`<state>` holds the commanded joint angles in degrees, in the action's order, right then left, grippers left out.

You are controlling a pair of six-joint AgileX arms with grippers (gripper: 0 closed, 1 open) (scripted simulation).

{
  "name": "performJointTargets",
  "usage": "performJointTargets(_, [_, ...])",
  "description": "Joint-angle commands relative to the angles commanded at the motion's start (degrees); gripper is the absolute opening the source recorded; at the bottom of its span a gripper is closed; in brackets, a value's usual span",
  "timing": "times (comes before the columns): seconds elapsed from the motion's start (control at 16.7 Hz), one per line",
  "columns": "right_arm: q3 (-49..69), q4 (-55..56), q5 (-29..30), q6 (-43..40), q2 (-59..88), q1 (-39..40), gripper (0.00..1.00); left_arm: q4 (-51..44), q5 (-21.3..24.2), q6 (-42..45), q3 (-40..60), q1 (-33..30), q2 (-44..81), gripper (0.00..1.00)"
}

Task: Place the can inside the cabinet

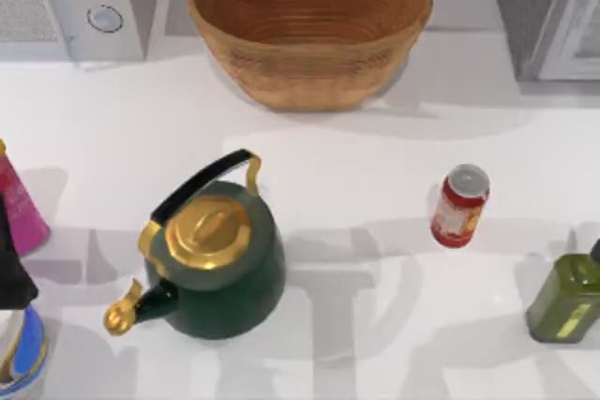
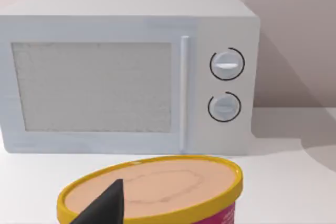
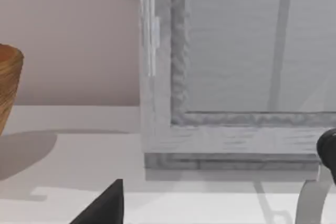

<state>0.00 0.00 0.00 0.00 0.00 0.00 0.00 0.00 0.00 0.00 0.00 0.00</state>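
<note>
Kettle [image 1: 220, 269] foreground; cabinet [image 1: 548, 11] cut off.

Bare table [image 1: 375, 152] between can [image 1: 459, 205], basket [image 1: 309, 25] and cabinet [image 1: 548, 11].

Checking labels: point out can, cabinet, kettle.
can [image 1: 458, 207]: top view, red side wall.
cabinet [image 1: 514, 7]: top view, grey speckled side.
kettle [image 1: 246, 278]: top view, green body.

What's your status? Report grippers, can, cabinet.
Left finger over a yellow-rimmed tub; right finger facing the cabinet. Can upright on table, ungrasped. Green bottle stands beside it.
</note>
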Motion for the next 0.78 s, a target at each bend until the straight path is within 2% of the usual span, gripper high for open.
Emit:
performJointTargets(0.3, [3.2,-0.8,2.7,1.8,3.8,3.7,1.00,0.0,0.0,0.0,0.0,0.0,0.0,1.00])
performJointTargets(0.54, [12.6,-2.3,9.5,7.6,17.2,15.1,1.00,0.0,0.0,0.0,0.0,0.0,0.0,1.00])
performJointTargets(0.78, [24.6,-3.0,17.0,15.7,39.4,27.8,1.00,0.0,0.0,0.0,0.0,0.0,0.0,1.00])
